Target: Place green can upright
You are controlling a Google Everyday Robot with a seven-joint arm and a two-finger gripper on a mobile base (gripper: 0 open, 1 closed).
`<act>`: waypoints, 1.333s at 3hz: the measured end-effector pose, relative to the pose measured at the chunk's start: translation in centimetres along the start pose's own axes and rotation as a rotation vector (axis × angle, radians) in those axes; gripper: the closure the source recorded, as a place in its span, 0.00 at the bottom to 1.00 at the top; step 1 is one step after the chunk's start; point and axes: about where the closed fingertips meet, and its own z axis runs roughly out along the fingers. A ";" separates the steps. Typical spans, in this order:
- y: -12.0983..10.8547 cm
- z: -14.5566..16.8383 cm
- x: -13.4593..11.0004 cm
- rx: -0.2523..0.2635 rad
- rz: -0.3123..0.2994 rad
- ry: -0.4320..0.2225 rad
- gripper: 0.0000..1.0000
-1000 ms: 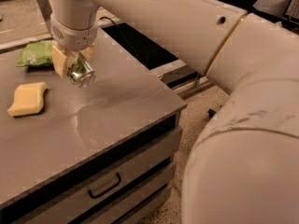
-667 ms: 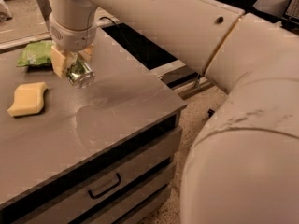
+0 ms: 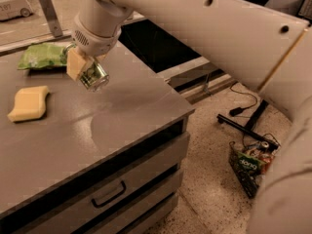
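Note:
The green can (image 3: 93,75) is a small aluminium can, green with a silver end facing down and right. It hangs tilted a little above the grey counter (image 3: 97,126), held between the pale fingers (image 3: 75,63) of my gripper (image 3: 87,68). The gripper is shut on the can, at the end of the big white arm that reaches in from the upper right. The can's upper part is hidden by the gripper.
A flat green snack bag (image 3: 41,56) lies at the counter's back left. A yellow sponge (image 3: 28,103) lies at the left. Drawers with a handle (image 3: 109,195) sit under the counter. A basket of cans (image 3: 251,162) and cables stand on the floor at right.
The arm has shifted a little. The gripper still holds the can above the counter in much the same spot.

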 end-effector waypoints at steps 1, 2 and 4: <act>-0.2 -1.3 1.5 -0.044 -0.061 -0.155 1.00; 0.5 -1.8 1.6 -0.110 -0.075 -0.333 1.00; -1.0 -4.4 1.7 -0.070 -0.092 -0.426 1.00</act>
